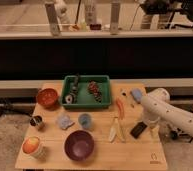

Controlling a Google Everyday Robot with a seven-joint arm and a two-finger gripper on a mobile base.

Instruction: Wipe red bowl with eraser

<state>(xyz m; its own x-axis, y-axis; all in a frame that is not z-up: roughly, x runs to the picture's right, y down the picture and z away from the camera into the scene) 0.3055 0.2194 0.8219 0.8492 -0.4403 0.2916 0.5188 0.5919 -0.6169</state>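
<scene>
The red bowl [47,97] sits at the table's left side, just left of the green tray. Far from it, right of centre, the black eraser [138,130] lies flat on the wood. My white arm reaches in from the right. Its gripper [152,128] hangs right beside the eraser, on its right, open and holding nothing.
A green tray [86,103] with several items stands at the back centre. A larger purple bowl [80,145] is at the front. A blue cup [84,120], a crumpled cloth [65,121], a dark can [37,121], a light blue pad [136,94] and pale peel-like pieces [115,131] lie around.
</scene>
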